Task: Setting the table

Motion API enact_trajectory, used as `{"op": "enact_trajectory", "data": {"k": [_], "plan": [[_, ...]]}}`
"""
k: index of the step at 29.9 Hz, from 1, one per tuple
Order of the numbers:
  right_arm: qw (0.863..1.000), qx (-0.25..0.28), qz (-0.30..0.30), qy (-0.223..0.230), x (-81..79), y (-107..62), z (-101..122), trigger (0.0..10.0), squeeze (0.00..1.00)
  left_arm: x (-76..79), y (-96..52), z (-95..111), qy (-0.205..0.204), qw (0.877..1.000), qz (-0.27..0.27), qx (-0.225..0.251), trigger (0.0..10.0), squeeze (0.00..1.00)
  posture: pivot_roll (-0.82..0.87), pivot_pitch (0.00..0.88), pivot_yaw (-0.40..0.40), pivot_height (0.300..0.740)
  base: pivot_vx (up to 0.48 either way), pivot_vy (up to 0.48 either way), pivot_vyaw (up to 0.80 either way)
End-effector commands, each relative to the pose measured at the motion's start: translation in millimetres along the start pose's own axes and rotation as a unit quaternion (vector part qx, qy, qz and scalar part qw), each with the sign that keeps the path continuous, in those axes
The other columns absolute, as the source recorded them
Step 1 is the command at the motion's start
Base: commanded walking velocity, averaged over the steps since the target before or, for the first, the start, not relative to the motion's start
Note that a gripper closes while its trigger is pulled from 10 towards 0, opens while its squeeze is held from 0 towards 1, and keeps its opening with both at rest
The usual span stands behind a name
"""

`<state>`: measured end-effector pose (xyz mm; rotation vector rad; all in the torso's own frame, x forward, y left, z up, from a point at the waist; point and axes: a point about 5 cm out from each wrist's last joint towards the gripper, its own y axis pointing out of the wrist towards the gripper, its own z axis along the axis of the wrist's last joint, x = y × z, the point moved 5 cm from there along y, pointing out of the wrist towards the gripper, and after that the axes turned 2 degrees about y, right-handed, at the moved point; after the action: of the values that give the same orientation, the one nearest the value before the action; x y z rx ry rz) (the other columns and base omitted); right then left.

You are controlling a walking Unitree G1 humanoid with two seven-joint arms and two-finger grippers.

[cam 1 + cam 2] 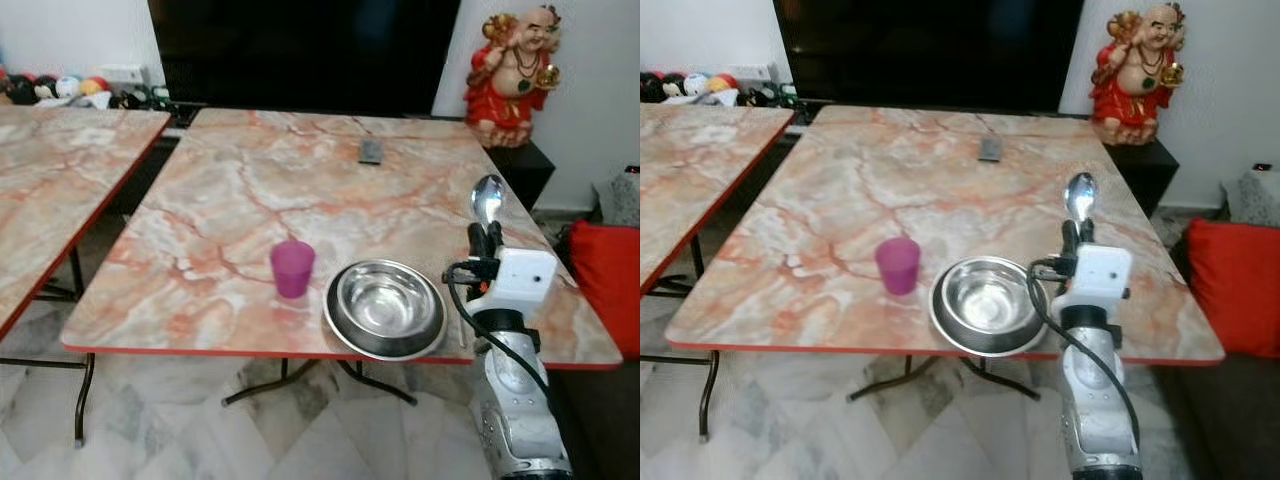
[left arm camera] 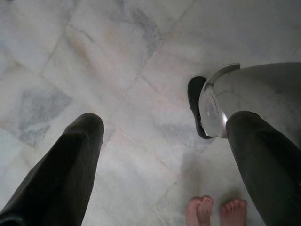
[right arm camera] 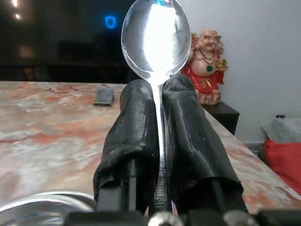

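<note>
My right gripper point(image 1: 485, 236) is shut on a metal spoon point(image 1: 487, 200), holding it nearly level with the bowl pointing forward, just right of a steel bowl point(image 1: 385, 307) near the table's front edge. In the right wrist view the spoon point(image 3: 156, 37) is clamped between both fingers point(image 3: 136, 127). A purple cup point(image 1: 292, 268) stands left of the steel bowl. The marble-patterned table point(image 1: 250, 190) has a red rim. My left gripper point(image 2: 160, 155) hangs open over the tiled floor.
A dark remote point(image 1: 371, 151) lies at the table's far side. A red laughing-Buddha statue point(image 1: 512, 75) stands on a dark stand at the back right. A second marble table point(image 1: 50, 170) is on the left. A red cushion point(image 1: 610, 280) sits at right. A person's bare toes point(image 2: 216, 209) are on the floor.
</note>
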<state>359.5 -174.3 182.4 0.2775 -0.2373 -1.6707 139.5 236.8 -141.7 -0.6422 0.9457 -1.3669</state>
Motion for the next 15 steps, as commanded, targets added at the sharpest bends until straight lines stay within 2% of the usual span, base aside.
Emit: {"op": "enact_trajectory", "data": {"k": [1,9,12,15], "plan": [[1.0,0.004,-0.011,-0.006,7.1,0.3,3,10.0,0.0,3.2,-1.2,-7,-0.008,1.0,-0.002,-0.011,10.0,0.0,-0.03,0.053,-0.004,0.74,0.0,0.0,0.0],[1.0,-0.008,-0.019,-0.008,8.8,0.1,-2,10.0,0.0,15.7,-1.6,-10,-0.011,1.0,-0.009,-0.014,10.0,0.0,-0.03,0.061,-0.003,0.74,0.0,0.0,0.0],[0.999,-0.027,-0.031,-0.016,12.4,-0.4,-9,10.0,0.0,15.2,-2.1,-11,-0.011,1.0,-0.009,-0.016,10.0,0.0,-0.02,0.067,-0.003,0.74,0.0,0.0,-0.68],[0.999,-0.034,-0.035,-0.017,14.1,-0.1,-12,10.0,0.0,13.0,-3.1,-14,-0.013,1.0,-0.01,-0.016,10.0,0.0,-0.03,0.068,-0.001,0.74,0.294,0.0,-0.8]]}}
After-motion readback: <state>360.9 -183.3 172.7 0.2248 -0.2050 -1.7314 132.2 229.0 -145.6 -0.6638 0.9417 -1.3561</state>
